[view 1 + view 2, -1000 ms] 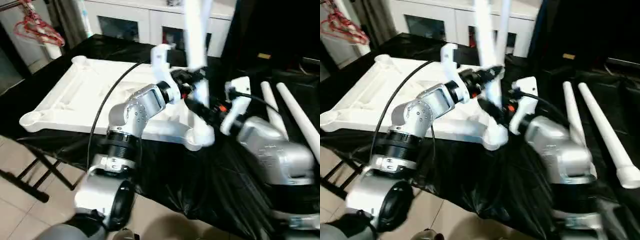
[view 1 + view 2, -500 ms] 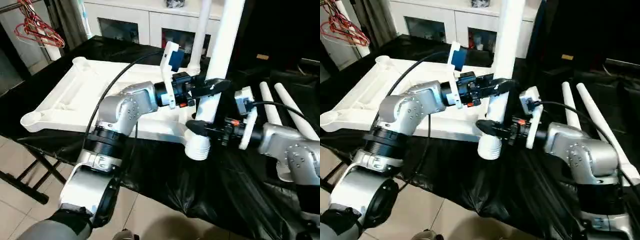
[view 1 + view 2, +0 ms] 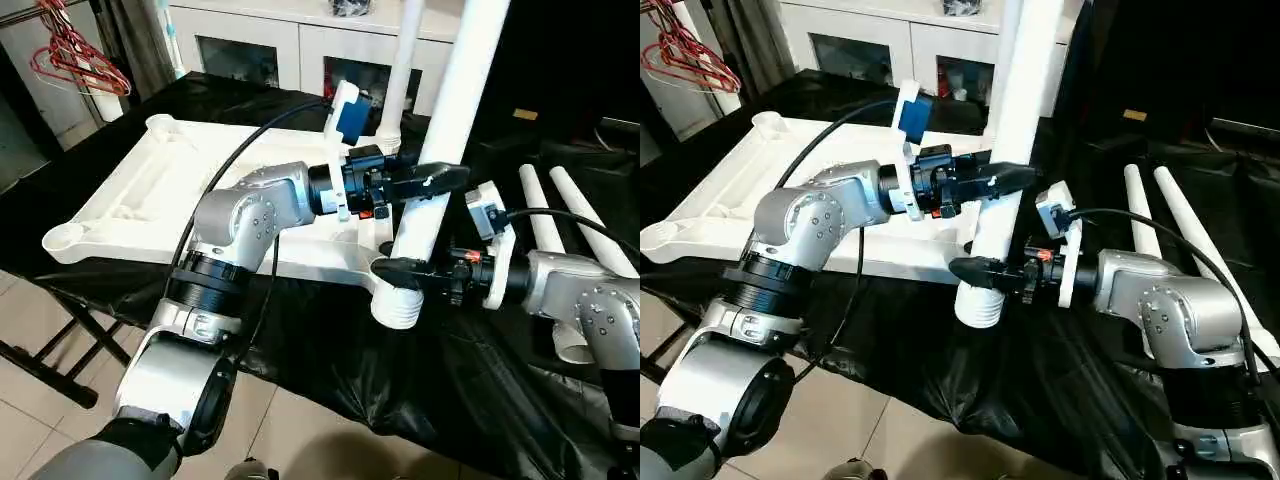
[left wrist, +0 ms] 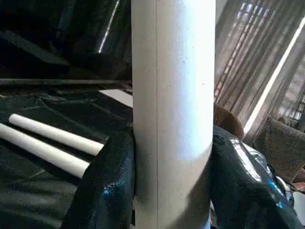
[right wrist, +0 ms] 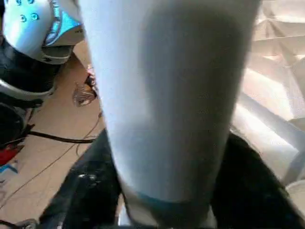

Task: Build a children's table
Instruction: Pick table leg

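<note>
Leg: now upright, steadier than before | left pincer: clamped on leg mid-shaft | right pincer: closing round leg's threaded end, lower than earlier

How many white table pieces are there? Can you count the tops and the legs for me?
table top: 1
Legs: 4 (1 held leg, 1 standing leg at the top's far corner, 2 lying legs on the black cloth)
Total: 5
</note>
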`<state>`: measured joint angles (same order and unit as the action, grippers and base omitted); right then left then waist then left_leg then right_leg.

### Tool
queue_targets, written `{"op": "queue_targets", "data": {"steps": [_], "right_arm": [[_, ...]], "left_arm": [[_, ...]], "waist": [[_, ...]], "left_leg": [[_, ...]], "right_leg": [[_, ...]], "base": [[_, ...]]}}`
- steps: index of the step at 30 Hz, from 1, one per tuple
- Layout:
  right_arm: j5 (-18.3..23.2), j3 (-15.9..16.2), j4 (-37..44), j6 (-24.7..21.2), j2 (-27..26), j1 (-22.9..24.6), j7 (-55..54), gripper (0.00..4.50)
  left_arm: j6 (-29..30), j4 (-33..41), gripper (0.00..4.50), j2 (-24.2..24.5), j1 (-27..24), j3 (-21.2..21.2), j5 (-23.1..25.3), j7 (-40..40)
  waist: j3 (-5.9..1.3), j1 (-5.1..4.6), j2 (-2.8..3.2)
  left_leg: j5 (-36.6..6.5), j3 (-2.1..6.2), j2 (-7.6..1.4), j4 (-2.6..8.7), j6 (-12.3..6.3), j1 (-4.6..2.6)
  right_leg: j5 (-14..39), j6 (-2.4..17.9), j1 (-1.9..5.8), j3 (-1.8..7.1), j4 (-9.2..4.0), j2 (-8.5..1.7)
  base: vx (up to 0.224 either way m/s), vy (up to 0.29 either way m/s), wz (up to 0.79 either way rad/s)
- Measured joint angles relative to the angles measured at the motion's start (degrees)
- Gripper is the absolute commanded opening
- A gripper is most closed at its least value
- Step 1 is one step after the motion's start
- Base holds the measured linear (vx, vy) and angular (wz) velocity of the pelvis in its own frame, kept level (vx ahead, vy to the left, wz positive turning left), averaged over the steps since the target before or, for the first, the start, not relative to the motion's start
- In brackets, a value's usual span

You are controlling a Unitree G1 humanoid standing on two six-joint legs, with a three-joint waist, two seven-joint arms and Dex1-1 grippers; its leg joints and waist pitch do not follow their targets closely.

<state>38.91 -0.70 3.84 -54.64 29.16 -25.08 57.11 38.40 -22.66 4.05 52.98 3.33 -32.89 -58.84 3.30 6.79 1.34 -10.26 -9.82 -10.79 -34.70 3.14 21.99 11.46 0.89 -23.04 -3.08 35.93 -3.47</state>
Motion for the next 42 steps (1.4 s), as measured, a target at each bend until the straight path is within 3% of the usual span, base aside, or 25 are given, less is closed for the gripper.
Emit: {"op": "queue_targets", "data": {"steps": [7,16,17,23,27,31,33,35,37,42], "right_arm": [[0.0,0.2,0.4,0.0,0.0,0.1,0.5,1.97],[0.2,0.1,0.5,0.0,0.0,0.2,0.5,1.93],[0.2,0.1,0.5,0.1,0.0,0.2,0.4,1.93],[0.6,0.1,0.5,0.1,-0.5,1.5,-0.7,1.89],[0.6,-1.2,0.3,1.1,-3.3,2.0,-3.8,1.89],[-0.2,-2.5,0.1,3.3,-5.0,2.0,-6.6,1.89],[-1.4,-3.4,-0.2,5.4,-5.5,2.2,-8.7,1.89],[-5.0,-3.6,-1.9,9.6,-7.0,2.2,-13.9,1.89],[-7.9,-4.0,-4.1,12.4,-7.8,2.3,-17.5,1.89],[-12.6,-4.5,-7.1,17.8,-8.6,2.5,-22.6,1.89]], "left_arm": [[0.1,0.0,1.85,0.0,-0.2,0.0,0.0,-0.3],[0.0,0.0,1.85,-0.2,-0.2,0.0,0.0,-0.1],[0.0,-0.1,2.41,-0.3,-0.3,-0.2,0.0,0.3],[-1.0,-0.6,2.92,-1.3,0.0,-4.3,-1.4,3.0],[-6.4,0.6,2.96,-1.5,-0.1,-7.9,-2.0,5.5],[-8.7,1.1,2.96,0.9,-0.7,-8.1,-1.3,5.3],[-11.1,0.3,2.96,3.2,-1.4,-7.0,1.5,4.2],[-17.7,-3.8,2.96,9.0,-1.7,-0.6,9.8,2.2],[-22.3,-7.8,2.96,11.8,-3.0,3.2,15.7,1.5],[-30.6,-16.2,2.96,14.9,-5.1,13.4,26.0,-2.2]], "waist": [[0.0,0.1,0.01],[-0.01,0.3,0.01],[-0.01,0.37,0.01],[-0.01,0.56,0.01],[-0.02,0.55,0.03],[-0.03,0.67,0.04],[-0.03,0.65,0.04],[-0.09,0.51,0.11],[-0.08,0.28,0.17],[-0.06,0.37,0.15]], "left_leg": [[0.0,0.0,0.0,-0.02,0.0,0.01],[0.0,0.0,-0.01,-0.05,0.0,0.01],[0.0,0.0,-0.01,-0.06,0.0,0.01],[0.0,0.0,-0.03,-0.08,0.0,0.01],[0.0,0.01,-0.07,-0.08,0.02,0.02],[0.0,0.0,-0.07,-0.08,0.04,0.02],[0.0,0.0,-0.08,-0.08,0.07,0.02],[0.0,0.01,-0.09,-0.06,0.17,-0.04],[0.0,0.01,-0.08,-0.03,0.32,0.0],[0.0,0.01,-0.08,0.0,0.36,0.09]], "right_leg": [[0.0,0.0,0.0,0.0,0.01,0.0],[0.0,0.0,0.0,-0.01,0.04,0.0],[0.0,0.0,0.0,0.0,0.04,0.0],[0.0,0.0,0.0,-0.02,0.05,0.0],[0.0,0.0,-0.01,-0.07,0.05,0.0],[0.0,0.0,0.0,-0.08,0.05,0.0],[0.0,0.0,0.0,-0.08,0.05,0.0],[0.0,0.0,0.03,-0.09,0.05,0.01],[-0.1,-0.1,0.01,-0.08,0.02,-0.01],[-0.1,-0.1,-0.02,-0.1,0.0,-0.02]], "base": [[0.0,0.0,0.0],[0.0,0.0,0.0],[0.0,0.0,0.0],[0.0,0.0,0.0],[0.0,0.0,0.0],[0.0,0.0,0.0],[0.0,0.0,0.0],[0.0,0.0,0.0],[0.0,0.0,0.0],[0.0,0.0,0.0]]}}
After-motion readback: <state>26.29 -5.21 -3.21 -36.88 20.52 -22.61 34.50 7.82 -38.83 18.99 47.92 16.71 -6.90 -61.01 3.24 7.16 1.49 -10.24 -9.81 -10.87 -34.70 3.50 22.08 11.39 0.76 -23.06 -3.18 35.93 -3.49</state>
